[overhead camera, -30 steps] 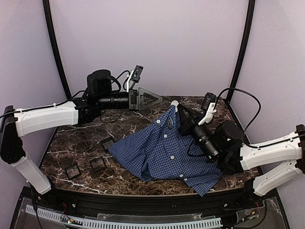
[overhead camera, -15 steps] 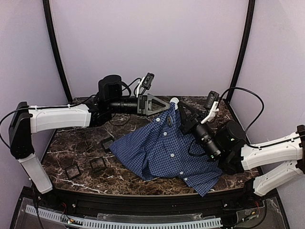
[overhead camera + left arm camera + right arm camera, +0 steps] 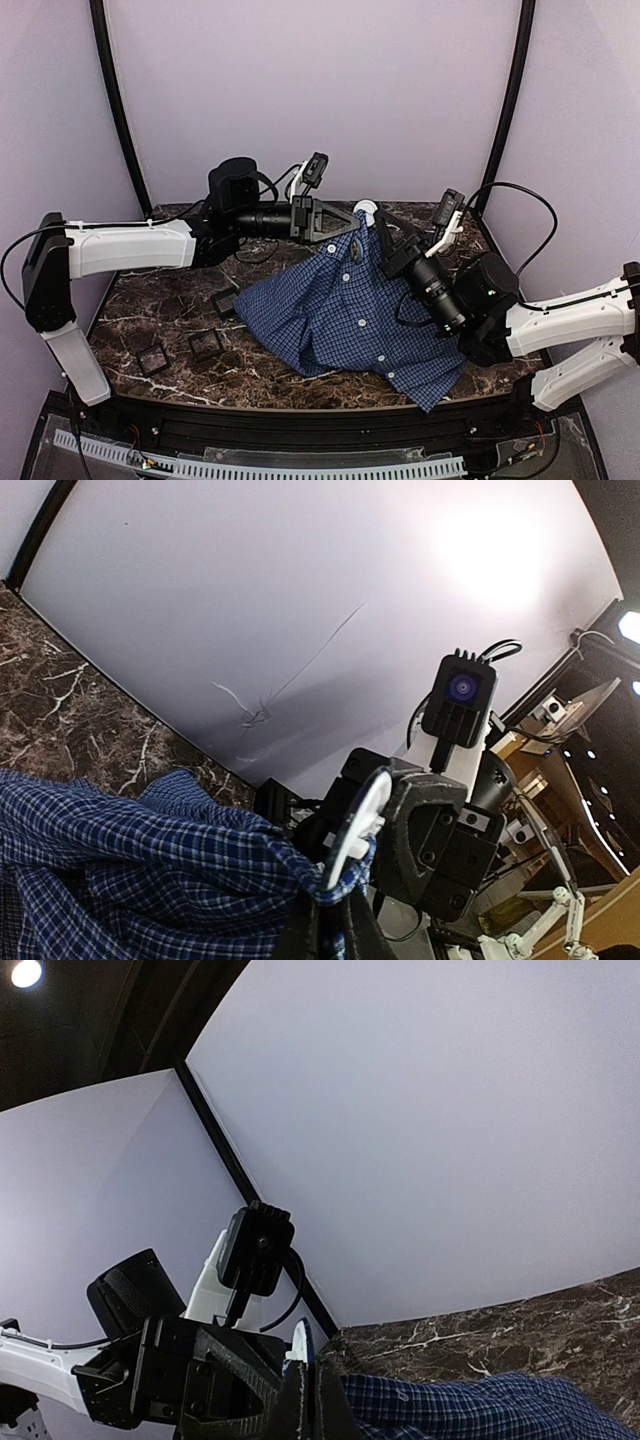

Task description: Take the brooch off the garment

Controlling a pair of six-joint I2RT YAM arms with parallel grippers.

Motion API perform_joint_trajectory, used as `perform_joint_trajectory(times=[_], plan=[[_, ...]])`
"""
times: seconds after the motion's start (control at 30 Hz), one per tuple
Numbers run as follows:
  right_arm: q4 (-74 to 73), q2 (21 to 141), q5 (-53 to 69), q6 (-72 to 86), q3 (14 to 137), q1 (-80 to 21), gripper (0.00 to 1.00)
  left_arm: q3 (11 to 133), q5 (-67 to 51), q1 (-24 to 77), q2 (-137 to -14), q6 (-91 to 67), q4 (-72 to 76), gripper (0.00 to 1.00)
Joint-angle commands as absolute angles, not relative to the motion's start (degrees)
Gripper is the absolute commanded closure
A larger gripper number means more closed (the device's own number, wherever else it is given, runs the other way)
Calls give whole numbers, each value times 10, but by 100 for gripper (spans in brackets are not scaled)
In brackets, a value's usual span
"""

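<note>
**Both grippers pinched at the shirt's collar**

The left gripper (image 3: 354, 224), jaws nearly together, nips the top edge of the soft blue-and-white checked button-up shirt (image 3: 330, 310). The right gripper (image 3: 382, 238), clamped tight, holds the collar just beside it, tips almost meeting. The shirt's top hangs raised between them, white buttons running down the front. The rest drapes over the dark marble table (image 3: 160, 300) toward the right arm. A small dark oval brooch (image 3: 357, 244) sits just under the left tips.

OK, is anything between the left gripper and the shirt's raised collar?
Nothing visible. The left gripper meets the shirt at its lifted collar, fabric bunched at its fingertips, right beside the right gripper pinching the same edge.
</note>
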State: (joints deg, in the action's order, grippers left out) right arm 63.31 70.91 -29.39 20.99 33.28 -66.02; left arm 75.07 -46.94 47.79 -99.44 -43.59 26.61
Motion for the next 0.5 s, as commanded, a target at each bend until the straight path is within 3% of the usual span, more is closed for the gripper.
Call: perform_joint_trajectory(times=[0.0, 0.03, 0.3, 0.4, 0.47], plan=[[634, 706, -299, 231, 322, -665, 100, 745, -476, 482, -984, -432, 286, 98], [625, 704, -300, 235, 322, -665, 100, 744, -472, 482, -979, -419, 278, 99], [409, 658, -297, 265, 344, -664, 40, 769, -402, 481, -933, -226, -2, 99], [276, 635, -279, 272, 376, -656, 27, 790, -377, 481, -929, -135, -144, 99], [183, 629, -243, 280, 407, -642, 24, 801, -358, 481, -927, -86, -210, 99]])
